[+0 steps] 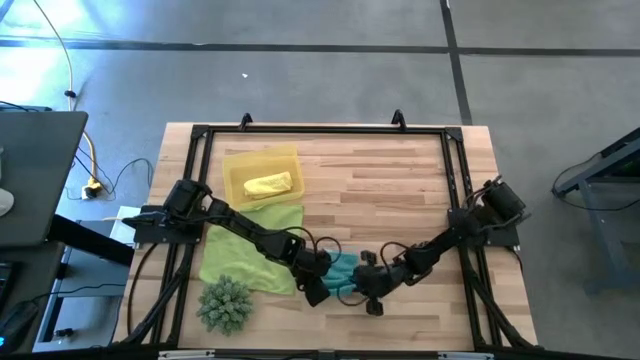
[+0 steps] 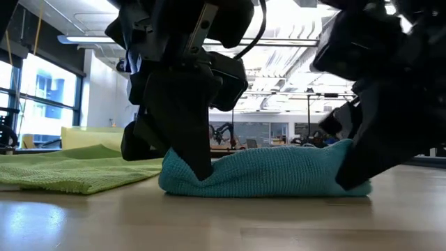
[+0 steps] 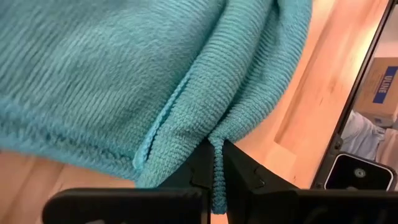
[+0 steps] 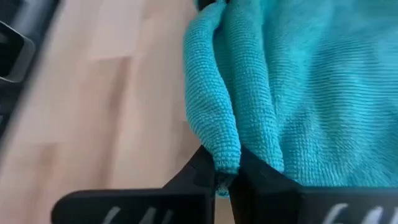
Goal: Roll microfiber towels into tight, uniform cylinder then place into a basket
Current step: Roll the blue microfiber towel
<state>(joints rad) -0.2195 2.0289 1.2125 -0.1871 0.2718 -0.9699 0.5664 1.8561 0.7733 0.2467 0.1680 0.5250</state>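
A teal towel (image 2: 265,171) lies bunched into a low, long roll on the wooden table (image 1: 400,190), near the front edge. My left gripper (image 3: 214,149) is shut on its left end and my right gripper (image 4: 225,163) on its right end. In the high view both grippers, left (image 1: 318,290) and right (image 1: 372,300), meet over the teal towel (image 1: 345,270). A lime green towel (image 1: 250,250) lies spread flat to the left. A rolled yellow towel (image 1: 268,185) lies inside the yellow basket (image 1: 235,165) at the far left. My left gripper pinches a folded edge (image 3: 217,127) at the teal towel's left end between its two fingers (image 2: 198,164). The fingers slant down from the far left. The towel stays slack on the table. My right gripper pinches a rolled-over fold (image 4: 222,140) at the towel's right end between its two fingers (image 2: 355,174). They slant down from the table's right side. That end rests on the table.
A spiky green plant-like ball (image 1: 225,303) sits at the near left corner, beside the lime green towel (image 2: 77,171). A black frame (image 1: 455,170) runs along the table's edges. Bare wood lies at the centre and right of the table.
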